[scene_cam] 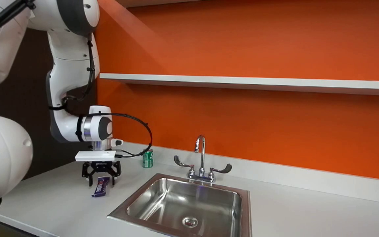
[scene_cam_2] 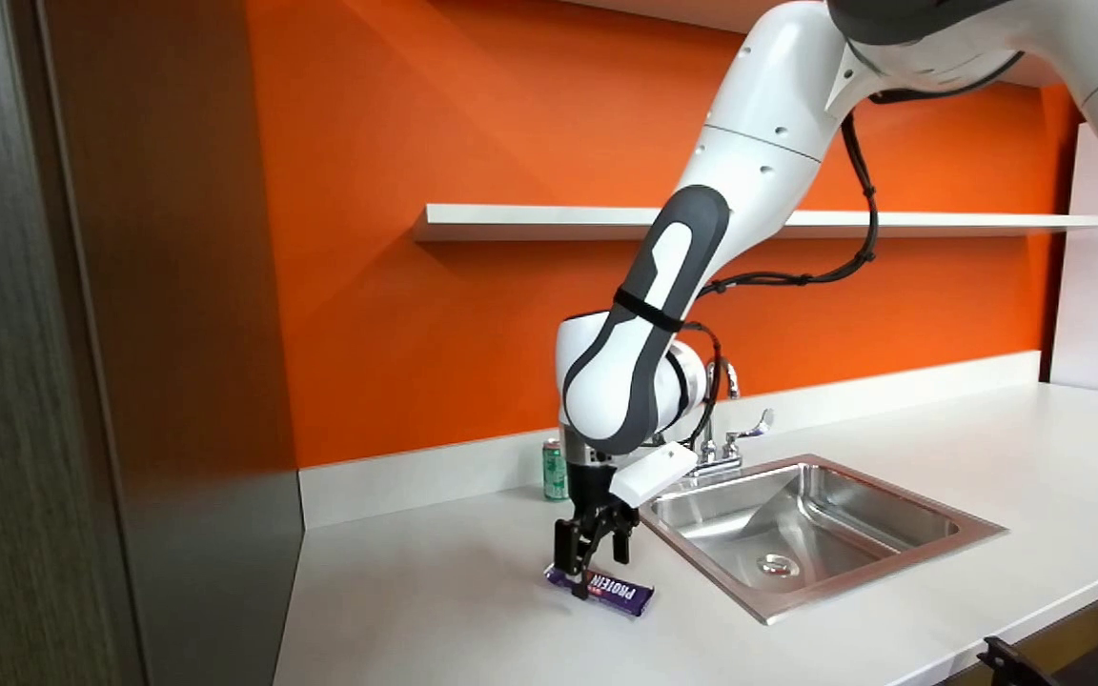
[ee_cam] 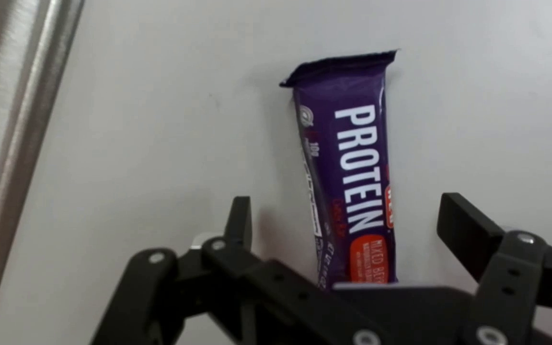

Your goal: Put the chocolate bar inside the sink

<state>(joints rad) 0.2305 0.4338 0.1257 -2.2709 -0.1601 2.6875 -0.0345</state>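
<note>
A gripper (scene_cam: 102,182), jaws spread apart, straddles a purple bar (scene_cam: 101,187) lying on the counter (scene_cam: 61,204) near the sink (scene_cam: 139,194). Lining up the grasp seems the step in hand; next, it should close, then lift sinkward.

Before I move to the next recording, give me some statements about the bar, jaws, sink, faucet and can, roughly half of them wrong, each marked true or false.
1. The bar lies on the counter, outside the sink. True.
2. The jaws are closed on the bar. False: they stand apart, one on either side of it in the wrist view.
3. The can stands upright. True.
4. The bar is mostly yellow. False: it is mostly purple.
5. The faucet is two-handled. True.
</note>
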